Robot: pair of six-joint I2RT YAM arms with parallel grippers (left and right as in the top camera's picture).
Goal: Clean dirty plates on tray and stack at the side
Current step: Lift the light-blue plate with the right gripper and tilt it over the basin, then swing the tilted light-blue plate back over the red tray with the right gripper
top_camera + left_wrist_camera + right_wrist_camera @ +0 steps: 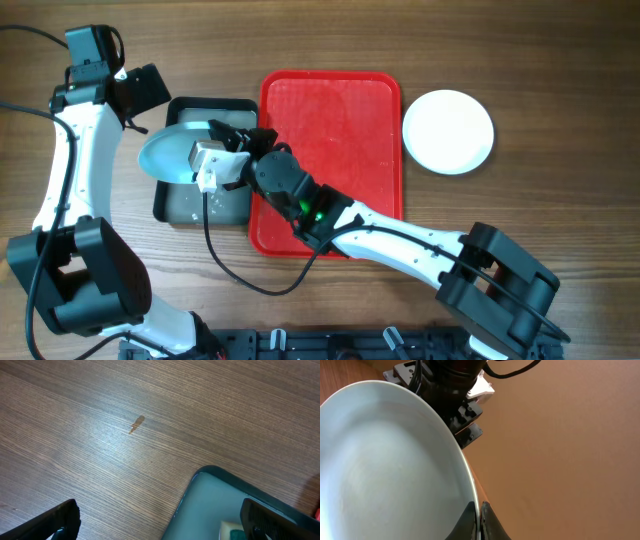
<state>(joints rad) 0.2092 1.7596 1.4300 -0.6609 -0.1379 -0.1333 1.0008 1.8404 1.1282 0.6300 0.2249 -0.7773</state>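
Note:
A pale blue plate (pixel 168 155) hangs tilted over the left end of a dark grey pan (pixel 205 205), and my right gripper (pixel 206 152) is shut on its right rim. The right wrist view shows the plate's (pixel 385 460) hollow face, with my right gripper (pixel 479 517) pinching the rim between both fingers. A white plate (pixel 448 131) lies on the table right of the red tray (pixel 330 110), which holds no plates. My left gripper (pixel 150 92) stands open above the pan's far left corner, holding nothing. In the left wrist view the left gripper (pixel 160 530) straddles the pan's corner (pixel 210 500).
A yellow and green sponge (pixel 231 531) lies in the pan beside my left gripper's right finger. The right arm reaches across the tray's near right corner. Bare wooden table surrounds the tray, the pan and the white plate.

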